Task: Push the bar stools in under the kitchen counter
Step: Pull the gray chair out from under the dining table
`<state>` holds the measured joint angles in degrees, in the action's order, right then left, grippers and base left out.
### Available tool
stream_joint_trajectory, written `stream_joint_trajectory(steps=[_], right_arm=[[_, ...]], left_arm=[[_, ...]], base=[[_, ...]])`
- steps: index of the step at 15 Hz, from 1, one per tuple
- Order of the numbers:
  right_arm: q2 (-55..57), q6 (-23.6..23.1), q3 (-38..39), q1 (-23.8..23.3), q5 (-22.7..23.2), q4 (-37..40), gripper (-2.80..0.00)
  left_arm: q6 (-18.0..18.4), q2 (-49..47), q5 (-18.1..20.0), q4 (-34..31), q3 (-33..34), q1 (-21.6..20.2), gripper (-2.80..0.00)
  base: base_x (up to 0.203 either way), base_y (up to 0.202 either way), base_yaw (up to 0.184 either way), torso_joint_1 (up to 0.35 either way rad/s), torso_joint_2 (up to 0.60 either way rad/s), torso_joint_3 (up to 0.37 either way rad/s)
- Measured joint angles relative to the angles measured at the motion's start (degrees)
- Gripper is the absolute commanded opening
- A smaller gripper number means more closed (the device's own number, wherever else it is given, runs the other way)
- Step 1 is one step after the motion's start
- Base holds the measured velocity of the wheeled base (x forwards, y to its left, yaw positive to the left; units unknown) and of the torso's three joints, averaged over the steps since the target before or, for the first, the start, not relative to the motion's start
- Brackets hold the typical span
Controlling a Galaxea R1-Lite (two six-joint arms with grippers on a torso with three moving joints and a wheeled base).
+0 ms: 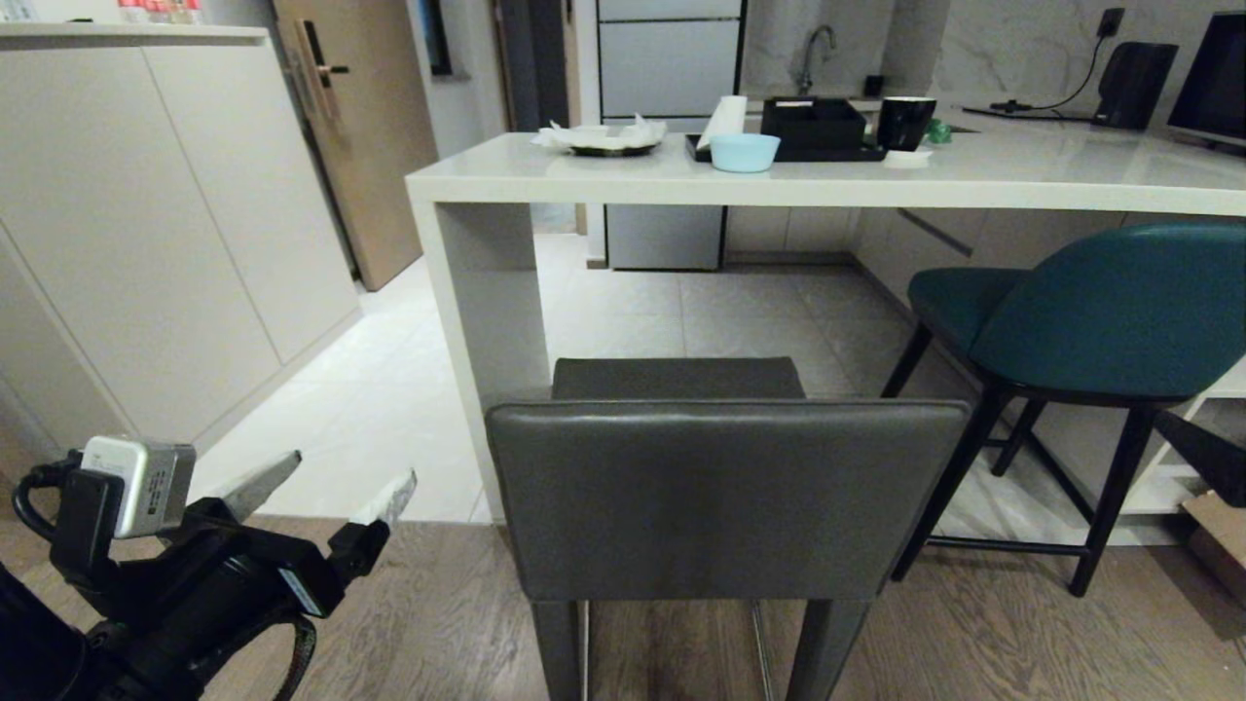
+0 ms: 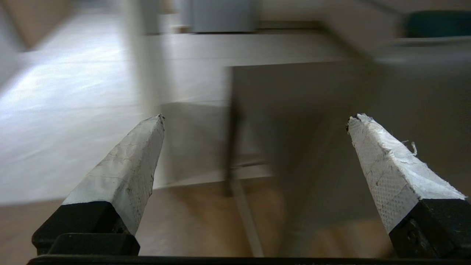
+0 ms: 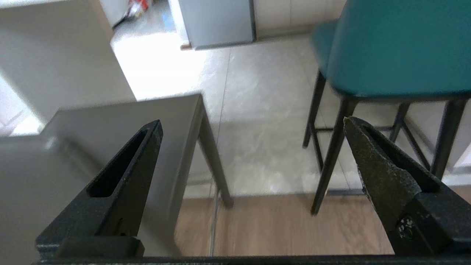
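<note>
Two bar stools and the kitchen counter (image 1: 681,180) before any push. The grey stool (image 1: 725,497) stands directly ahead with its low backrest turned toward the robot, seat partly beneath the slab edge and rear legs on the wood floor outside it; judged from this, it has yet to be pushed home. The teal stool (image 1: 1090,312) stands beyond and to the right of it, angled, its seat under the counter's rim and its thin black legs straddling the line between tile and wood.

The left gripper (image 1: 331,492) hangs low, outside the grey stool's left edge and short of the backrest, fingers spread wide and holding nothing; spread fingers give a broad face for pressing against the flat leather back. In the left wrist view the backrest fills the space ahead of the right-hand finger (image 2: 390,165).

The right gripper (image 3: 254,147), only just showing at the head view's right edge, is equally wide and empty, with the grey stool's corner ahead of one finger and the teal stool ahead of the other, touching neither
</note>
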<state>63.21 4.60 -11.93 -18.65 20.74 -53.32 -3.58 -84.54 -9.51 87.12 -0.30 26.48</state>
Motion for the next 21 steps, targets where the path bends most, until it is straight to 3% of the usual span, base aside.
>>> stream_joint_trajectory(steps=[2, 4, 6, 8, 11, 15, 21], right_arm=[[-5.09, -1.8, 1.34, 2.62, 2.9, 6.01, 0.0], [-11.56, -3.25, 0.68, 5.73, 6.2, 16.34, 0.0], [-16.29, -4.12, -2.55, 8.26, 8.99, 28.53, 0.0], [-17.73, -5.35, -5.16, 10.73, 9.88, 35.82, 0.0], [-14.66, -6.25, -7.53, 14.44, 9.62, 36.1, 0.0], [-5.5, -6.29, -9.77, 19.16, 4.73, 28.1, 0.0], [8.51, -6.17, -10.75, 26.43, -1.89, 17.25, 0.0]], left_arm=[[-0.74, 0.08, 0.06, -1.2, 0.21, 5.34, 0.0], [-0.85, -2.12, 0.45, -1.4, -0.57, 7.28, 0.0], [-0.8, -4.73, 3.91, -1.04, -4.18, 6.58, 0.0], [-0.71, -7.85, 9.88, -0.94, -8.29, 2.96, 0.0], [-0.77, -12.07, 21.14, -0.89, -13.08, -2.02, 0.0], [-1.19, -16.81, 29.84, -1.0, -18.82, -3.37, 0.0], [-1.91, -20.18, 30.98, -0.89, -20.84, -1.99, 0.0]], base=[[0.0, 0.0, 0.0, 0.0, 0.0, 0.0], [0.0, 0.0, 0.0, 0.0, 0.0, 0.0], [0.0, 0.0, 0.0, 0.0, 0.0, 0.0], [0.0, 0.0, 0.0, 0.0, 0.0, 0.0], [0.0, 0.0, 0.0, 0.0, 0.0, 0.0], [0.0, 0.0, 0.0, 0.0, 0.0, 0.0], [0.0, 0.0, 0.0, 0.0, 0.0, 0.0]])
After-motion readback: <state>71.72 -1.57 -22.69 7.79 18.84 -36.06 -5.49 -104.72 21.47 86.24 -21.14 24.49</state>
